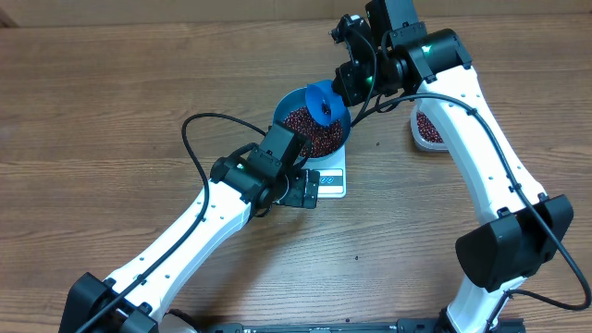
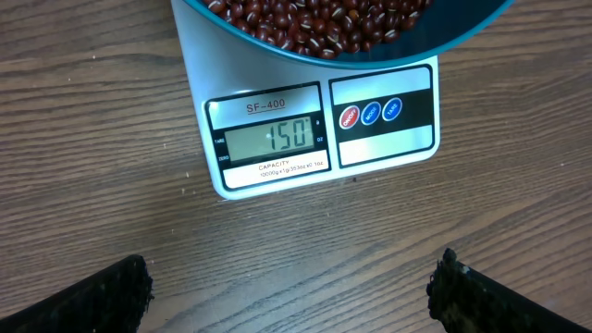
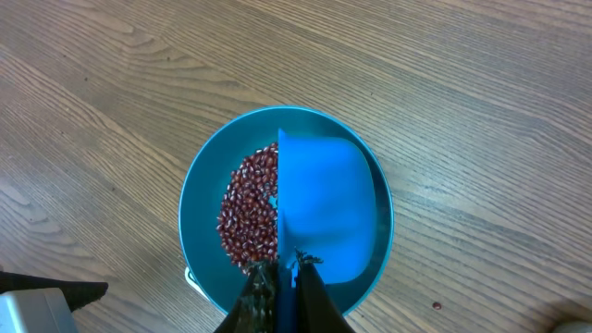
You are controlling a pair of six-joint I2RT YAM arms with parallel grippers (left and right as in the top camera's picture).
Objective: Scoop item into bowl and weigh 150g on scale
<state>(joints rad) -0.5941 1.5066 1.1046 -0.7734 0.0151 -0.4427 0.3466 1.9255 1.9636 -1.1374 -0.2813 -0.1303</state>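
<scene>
Fingers [image 2: 102, 301] of the left gripper [image 2: 291, 305] are spread wide apart with nothing held between them. They're parked low over the wooden table [image 2: 92, 139], just in front of the white scale [image 2: 268, 139]. 150 is shown on the scale's display, with three little round buttons lined up beside it.

The bright blue bowl [image 1: 282, 111] is set right on top of the scale and hangs out past its edges. The dark red-brown beans [image 1: 305, 128] are piled inside the bowl.

A small blue scoop [image 3: 326, 208] is held over the bowl, covering its right half in the right wrist view. Its handle is clamped tight between the fingers of the right gripper [image 3: 289, 291].

Further right, a clear plastic tub [image 1: 427, 129] with more beans in it is set on the table, partly hidden by the right arm [image 1: 481, 139].
</scene>
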